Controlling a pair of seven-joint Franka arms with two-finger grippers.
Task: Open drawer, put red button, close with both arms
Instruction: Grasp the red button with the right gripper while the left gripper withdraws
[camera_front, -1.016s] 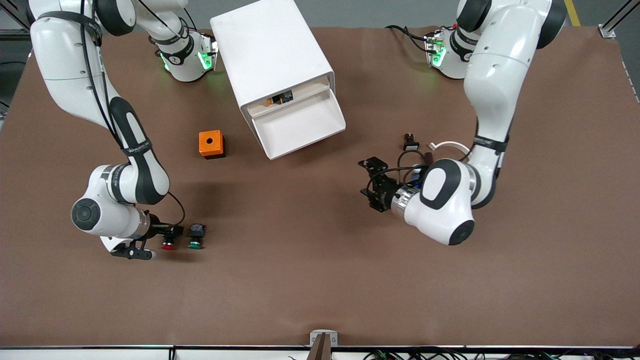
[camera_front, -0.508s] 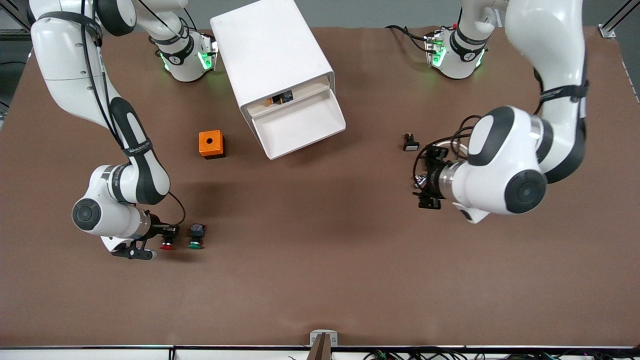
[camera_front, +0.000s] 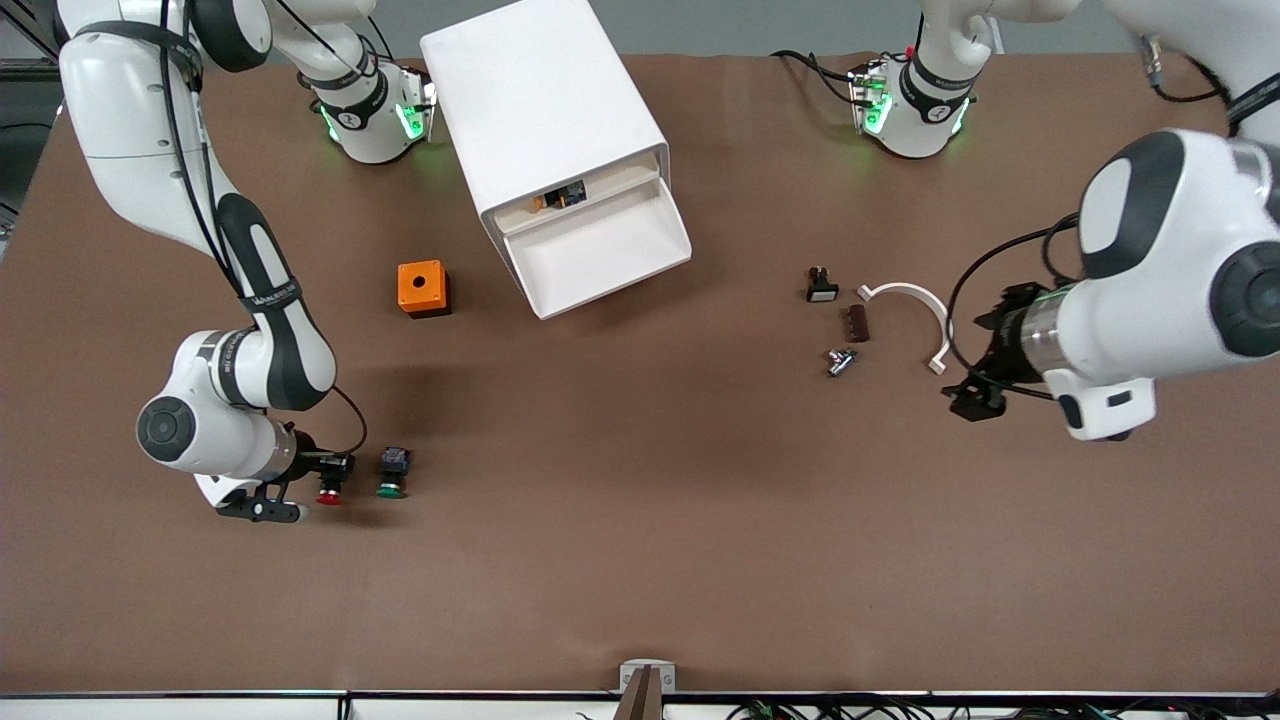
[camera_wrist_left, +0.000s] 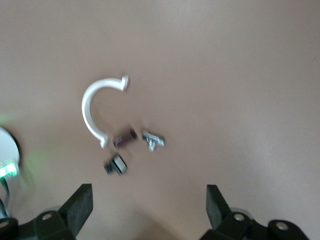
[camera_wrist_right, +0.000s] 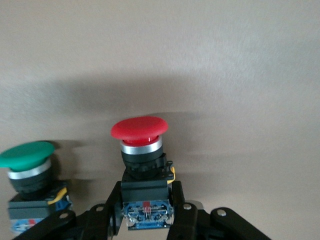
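Standing toward the robots' end of the table, the white cabinet (camera_front: 545, 120) is seen with the drawer (camera_front: 600, 250) already pulled out and a small black-and-orange thing inside, so the opening step is judged done and the picking of the button is the step in hand. An orange box (camera_front: 423, 288) is seen on the table beside the cabinet, toward the right arm's end. The left gripper (camera_front: 985, 365) is held with its jaws spread wide and nothing between them, over small parts on the table at the left arm's end; that arm is judged to be waiting. The right gripper (camera_front: 330, 478) is clamped on the black-and-blue body of the red button (camera_front: 331, 489), which lies nearer to the front camera than the orange box, just beside the green button (camera_front: 390, 482).

A lift clear of the green twin and a carry over the open drawer are called for next.

By the right wrist view alone the fingers (camera_wrist_right: 112, 212) are shown pressed against the red button's body, below its cap. By the left wrist view a white curved clip (camera_wrist_left: 95, 110) and small dark parts (camera_wrist_left: 125, 140) are shown on the table.
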